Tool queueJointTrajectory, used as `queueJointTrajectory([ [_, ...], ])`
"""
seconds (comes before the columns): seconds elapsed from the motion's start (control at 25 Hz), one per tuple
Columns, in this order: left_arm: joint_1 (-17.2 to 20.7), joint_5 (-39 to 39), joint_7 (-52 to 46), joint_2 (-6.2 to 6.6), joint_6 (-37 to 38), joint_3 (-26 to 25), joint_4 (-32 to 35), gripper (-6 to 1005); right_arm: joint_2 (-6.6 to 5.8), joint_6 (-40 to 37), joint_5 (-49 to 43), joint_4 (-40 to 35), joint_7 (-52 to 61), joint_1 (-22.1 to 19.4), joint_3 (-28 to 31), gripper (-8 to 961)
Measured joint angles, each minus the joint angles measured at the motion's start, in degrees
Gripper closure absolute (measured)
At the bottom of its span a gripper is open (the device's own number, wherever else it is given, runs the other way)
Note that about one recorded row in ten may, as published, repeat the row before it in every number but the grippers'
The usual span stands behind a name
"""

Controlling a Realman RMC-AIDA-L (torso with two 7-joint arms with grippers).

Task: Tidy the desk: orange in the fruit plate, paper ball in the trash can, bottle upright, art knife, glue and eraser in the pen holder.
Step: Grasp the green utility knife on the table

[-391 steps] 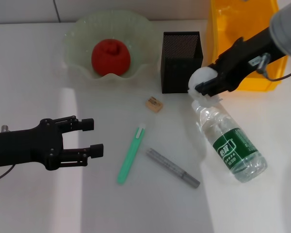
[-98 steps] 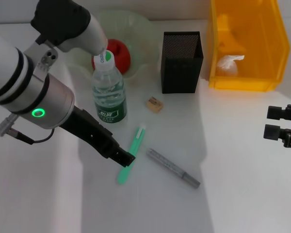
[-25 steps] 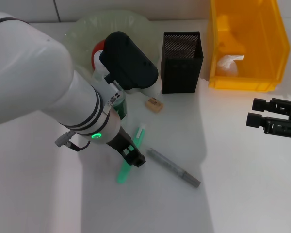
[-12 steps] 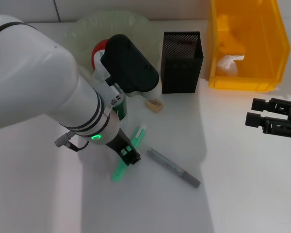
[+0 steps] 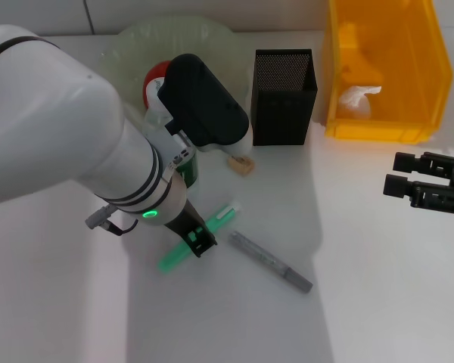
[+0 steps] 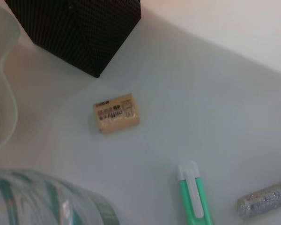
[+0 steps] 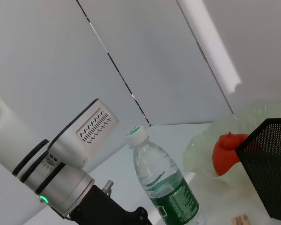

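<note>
My left gripper is shut on the green art knife, which lies slanted low over the desk; the knife's tip shows in the left wrist view. The grey glue stick lies just right of it. The tan eraser rests in front of the black mesh pen holder. The bottle stands upright, mostly hidden behind my left arm in the head view. The orange sits in the fruit plate. The paper ball lies in the yellow trash can. My right gripper hovers open at the right.
The bulky left arm covers much of the desk's left half and part of the fruit plate. The pen holder stands close behind the eraser. Bare desk lies at the front and between the glue and the right gripper.
The art knife has swung round in my left gripper, its far end turning right and its near end left. The right gripper has stayed where it was for the last second.
</note>
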Motion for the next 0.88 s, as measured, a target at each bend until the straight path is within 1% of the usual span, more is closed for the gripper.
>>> queueJointTrajectory([
  [0.52, 0.08, 0.1, 0.62, 0.0, -0.33, 0.26, 0.42, 823, 0.0, 0.0, 0.0, 0.03, -0.36, -0.01, 0.03, 214],
  [0.72, 0.12, 0.1, 0.75, 0.0, -0.34, 0.26, 0.61, 834, -0.06, -0.01, 0.01, 1.02, -0.64, -0.01, 0.03, 214],
  [0.88, 0.42, 0.4, 0.78, 0.0, -0.17, 0.27, 2.01, 844, -0.28, 0.0, 0.19, 1.48, -0.65, 0.0, 0.03, 214],
])
